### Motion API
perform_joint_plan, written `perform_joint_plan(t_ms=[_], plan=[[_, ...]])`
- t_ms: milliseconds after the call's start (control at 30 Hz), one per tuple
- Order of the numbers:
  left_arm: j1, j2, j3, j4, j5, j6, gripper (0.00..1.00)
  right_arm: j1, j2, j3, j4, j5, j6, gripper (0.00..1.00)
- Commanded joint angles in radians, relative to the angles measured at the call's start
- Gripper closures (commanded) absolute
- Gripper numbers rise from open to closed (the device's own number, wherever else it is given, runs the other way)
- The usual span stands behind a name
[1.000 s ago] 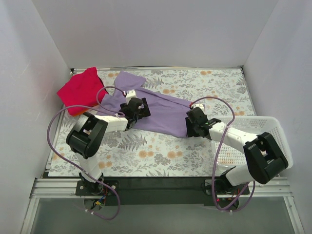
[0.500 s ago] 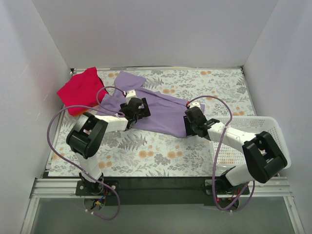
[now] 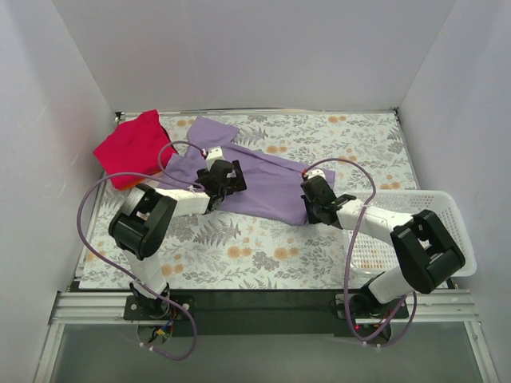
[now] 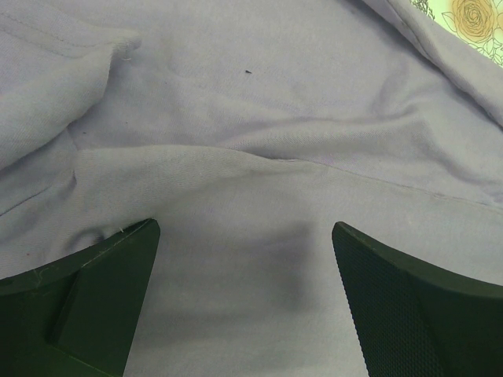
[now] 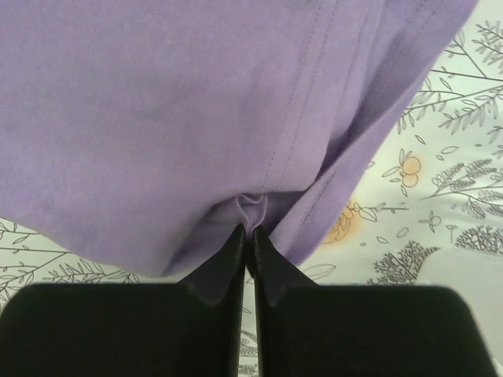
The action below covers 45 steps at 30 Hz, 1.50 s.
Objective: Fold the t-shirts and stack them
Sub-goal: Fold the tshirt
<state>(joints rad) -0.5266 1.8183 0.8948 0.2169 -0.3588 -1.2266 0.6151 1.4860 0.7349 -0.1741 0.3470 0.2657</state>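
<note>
— As you read across your table (image 3: 263,254) from the left, what comes first?

— My red t-shirt (image 3: 132,148). It is bright and plain, and it lies folded in a neat rectangle at the back left corner, against the side wall.

— And beside it?

— The lavender t-shirt (image 3: 267,182), a pale purple. It lies just beside the red one, though I cannot tell whether they touch. It stretches in a slanting band over the flowered cloth, from the back left down towards the near right, with one sleeve poking out towards the back. It is not smooth: shallow creases run through it, and a stitched seam crosses the part under my left wrist camera.

— Where is your left gripper (image 3: 230,177)?

— Over the left half of that shirt, with the jaws spread wide. The two dark fingers (image 4: 94,298) stand well apart with bare purple cloth between them, and they grasp nothing. I cannot tell whether their tips touch the fabric.

— And the right gripper (image 3: 310,209)?

— At the shirt's near right corner, with the jaws pressed together. A small pucker of the hemmed edge is pinched between the tips, and the double line of stitching runs straight down into the pinch.

— Anything further right?

— A white mesh basket (image 3: 423,196) at the table's right edge. My right arm reaches across its near corner.
</note>
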Motion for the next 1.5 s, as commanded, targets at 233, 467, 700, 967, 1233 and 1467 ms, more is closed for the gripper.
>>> perform_joint_plan(t_ms=[233,467,700,967,1233,1467], plan=[[0.007,0.05,-0.01,-0.146,-0.002,0.001,0.14,0.008,-0.154,-0.011,-0.174,0.078,0.03,0.99],[0.005,0.047,-0.005,-0.148,0.006,0.003,0.14,0.014,-0.233,-0.037,-0.249,0.037,0.044,0.88],[0.007,0.052,-0.004,-0.145,0.015,0.001,0.14,0.041,-0.372,-0.025,-0.312,0.021,0.058,0.57],[-0.004,0.049,-0.014,-0.139,0.035,-0.005,0.14,0.041,-0.276,0.001,-0.15,-0.081,0.05,0.55],[-0.032,0.038,-0.04,-0.128,0.04,-0.019,0.14,0.041,-0.087,0.087,-0.021,-0.123,0.012,0.56],[-0.102,0.032,-0.074,-0.123,0.058,-0.05,0.14,0.041,0.011,0.106,0.044,-0.106,0.003,0.56]])
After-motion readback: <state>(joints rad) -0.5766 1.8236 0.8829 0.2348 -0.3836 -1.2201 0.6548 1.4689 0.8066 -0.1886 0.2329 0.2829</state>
